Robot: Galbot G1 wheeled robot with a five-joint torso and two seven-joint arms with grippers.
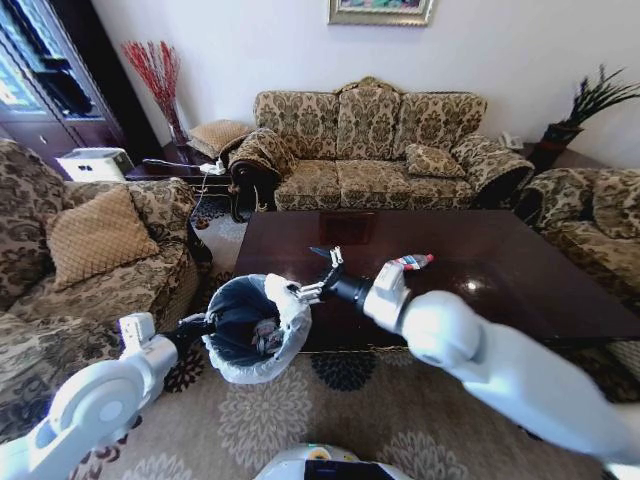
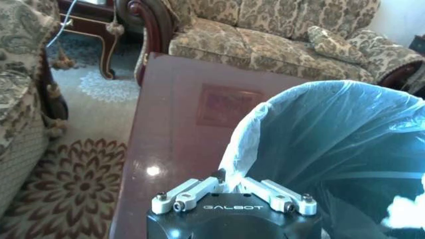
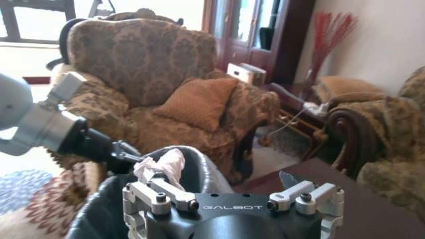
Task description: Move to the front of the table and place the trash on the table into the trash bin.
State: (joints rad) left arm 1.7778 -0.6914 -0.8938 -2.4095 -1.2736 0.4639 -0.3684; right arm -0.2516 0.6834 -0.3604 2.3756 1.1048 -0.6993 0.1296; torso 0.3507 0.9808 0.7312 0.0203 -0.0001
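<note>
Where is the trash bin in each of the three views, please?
Head view: the trash bin, lower centre-left, at the table's near corner.
Left wrist view: the trash bin rises just beyond the left gripper, shut on its rim.
Right wrist view: the trash bin's dark rim lies between the right gripper and the armchair.
Shared landmark: the left gripper on the rim.

Head camera looks down; wrist cameras close on the trash bin (image 1: 255, 330).

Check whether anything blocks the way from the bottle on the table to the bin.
Nothing visible does. The crushed bottle lies on the table beside the right arm. The trash bin, held at its rim by the left pincer, sits open at the table's corner; the right pincer is open above its rim.
</note>
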